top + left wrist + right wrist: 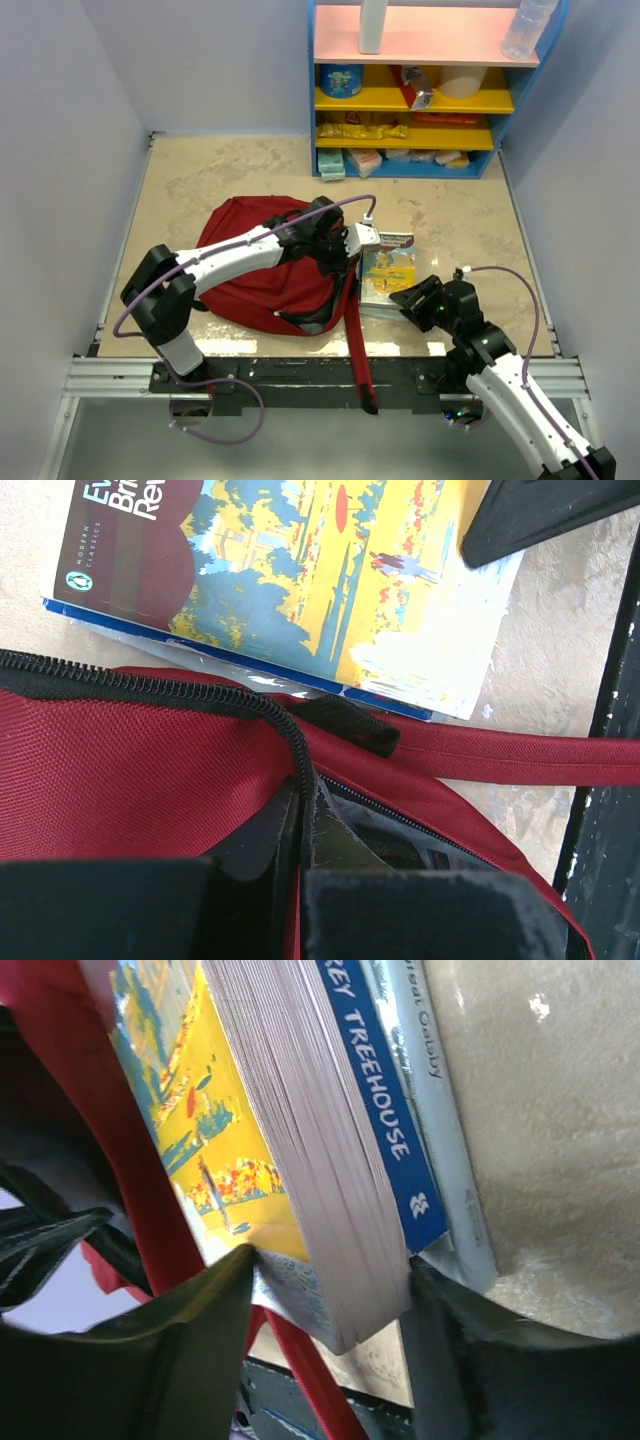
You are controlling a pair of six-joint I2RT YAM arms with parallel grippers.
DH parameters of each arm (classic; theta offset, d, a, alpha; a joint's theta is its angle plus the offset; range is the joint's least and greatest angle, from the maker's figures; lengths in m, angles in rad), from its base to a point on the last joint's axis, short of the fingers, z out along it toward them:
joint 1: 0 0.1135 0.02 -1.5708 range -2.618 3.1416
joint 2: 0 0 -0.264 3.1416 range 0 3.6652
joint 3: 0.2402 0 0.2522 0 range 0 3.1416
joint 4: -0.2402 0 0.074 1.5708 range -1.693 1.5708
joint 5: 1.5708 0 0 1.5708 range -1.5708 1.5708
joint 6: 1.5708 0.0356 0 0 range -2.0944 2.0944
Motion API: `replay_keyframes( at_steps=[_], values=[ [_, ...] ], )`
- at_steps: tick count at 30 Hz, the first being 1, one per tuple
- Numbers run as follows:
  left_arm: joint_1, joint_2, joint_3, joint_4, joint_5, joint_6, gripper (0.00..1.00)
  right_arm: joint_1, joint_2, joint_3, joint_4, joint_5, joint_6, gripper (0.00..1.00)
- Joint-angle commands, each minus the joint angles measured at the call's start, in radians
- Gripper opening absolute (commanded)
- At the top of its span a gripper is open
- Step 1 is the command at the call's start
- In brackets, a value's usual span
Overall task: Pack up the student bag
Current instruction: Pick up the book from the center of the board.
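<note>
The student bag (235, 225), dark red, lies left of the table's middle. My left gripper (338, 272) is shut on the zipper edge of its opening (290, 730); in the left wrist view the fingers (265, 835) pinch that black zipper seam and dark lining shows beside them. A stack of books (385, 268) lies just right of the bag, a yellow and blue cover (300, 570) on top. My right gripper (408, 298) is at the stack's near corner. Its fingers (200, 1330) are closing on the top cover and the underside, with the page edges (320, 1190) between them.
The bag's long red strap (360, 350) runs past the books and over the black front rail (300, 375). A blue and yellow shelf unit (430, 95) with packets and bottles stands at the back right. Grey walls close in on both sides.
</note>
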Motion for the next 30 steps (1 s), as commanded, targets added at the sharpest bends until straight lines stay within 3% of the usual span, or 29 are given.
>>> replay_keyframes(
  at_steps=[1,9,15,22,25,30],
  values=[
    [0.006,-0.054,0.004,-0.002,0.024,0.028,0.0,-0.005,-0.051,-0.017,0.042,0.037,0.035,0.53],
    [0.005,-0.062,0.011,-0.018,0.019,0.033,0.0,-0.003,-0.149,0.069,-0.101,0.058,0.017,0.19],
    [0.006,-0.06,0.017,-0.02,0.019,0.031,0.0,-0.001,-0.145,0.135,-0.155,0.02,-0.014,0.15],
    [0.008,-0.074,0.042,-0.037,-0.005,0.03,0.0,-0.001,0.061,0.242,0.04,-0.106,-0.162,0.1],
    [0.032,-0.094,0.06,-0.066,-0.026,0.027,0.0,-0.003,0.134,0.339,0.12,-0.135,-0.201,0.09],
    [0.164,-0.18,0.051,-0.115,-0.037,0.013,0.0,-0.003,0.253,0.504,0.14,-0.208,-0.227,0.07]
  ],
)
